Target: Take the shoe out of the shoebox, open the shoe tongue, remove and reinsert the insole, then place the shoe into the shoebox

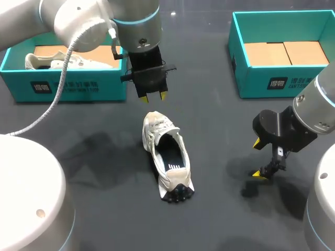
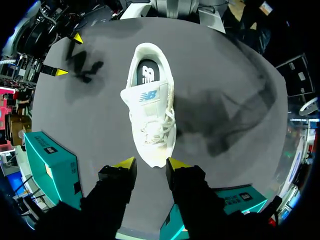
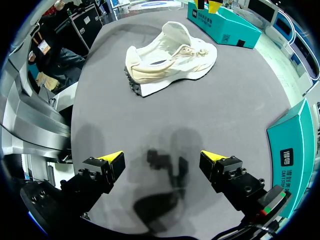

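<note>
In the middle of the dark surface (image 1: 104, 130) your white shoe (image 1: 166, 157) stands upright, outside the left shoebox (image 1: 68, 86) and the right shoebox (image 1: 272, 83). Your left gripper (image 1: 153, 97) hangs by its toe, fingers slightly spread and holding nothing. Your right gripper (image 1: 257, 158) sits well apart, fingers spread wide.

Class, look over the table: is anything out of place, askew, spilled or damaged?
Nothing stands out. The white lace-up trainer stands upright on its sole on the dark table, its black insole lying inside. The left hand hangs open by its toe; the right hand is open, well clear of it.
</note>
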You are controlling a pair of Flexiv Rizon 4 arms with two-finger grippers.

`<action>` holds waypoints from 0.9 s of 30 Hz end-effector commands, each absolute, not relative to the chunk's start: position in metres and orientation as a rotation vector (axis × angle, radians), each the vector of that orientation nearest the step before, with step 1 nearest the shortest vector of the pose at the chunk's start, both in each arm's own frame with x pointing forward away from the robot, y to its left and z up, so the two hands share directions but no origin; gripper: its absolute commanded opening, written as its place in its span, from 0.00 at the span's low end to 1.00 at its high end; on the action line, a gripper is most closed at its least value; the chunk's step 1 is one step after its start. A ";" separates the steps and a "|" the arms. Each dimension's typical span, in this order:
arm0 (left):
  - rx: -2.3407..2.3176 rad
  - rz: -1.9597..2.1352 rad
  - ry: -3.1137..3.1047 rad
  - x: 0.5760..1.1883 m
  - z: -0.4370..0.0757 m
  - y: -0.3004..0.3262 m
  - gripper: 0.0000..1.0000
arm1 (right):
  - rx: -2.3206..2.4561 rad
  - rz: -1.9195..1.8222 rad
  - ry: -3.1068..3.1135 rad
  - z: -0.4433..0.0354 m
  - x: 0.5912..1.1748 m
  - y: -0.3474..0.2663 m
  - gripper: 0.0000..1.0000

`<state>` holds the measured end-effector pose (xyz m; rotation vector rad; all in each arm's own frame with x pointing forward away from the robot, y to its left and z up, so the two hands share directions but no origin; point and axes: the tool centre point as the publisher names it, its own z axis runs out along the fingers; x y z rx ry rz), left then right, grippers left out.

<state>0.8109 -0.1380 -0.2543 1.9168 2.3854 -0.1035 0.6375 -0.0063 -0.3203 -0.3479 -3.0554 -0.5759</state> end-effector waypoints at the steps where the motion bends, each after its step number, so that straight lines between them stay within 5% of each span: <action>1: 1.926 -0.111 2.378 0.806 -0.258 -0.140 0.24 | -0.348 -0.577 -3.058 -0.320 0.636 -0.007 1.00; 27: 2.217 -0.245 2.326 0.749 -0.334 -0.169 0.24 | -0.348 -0.577 -3.058 -0.320 0.636 -0.007 1.00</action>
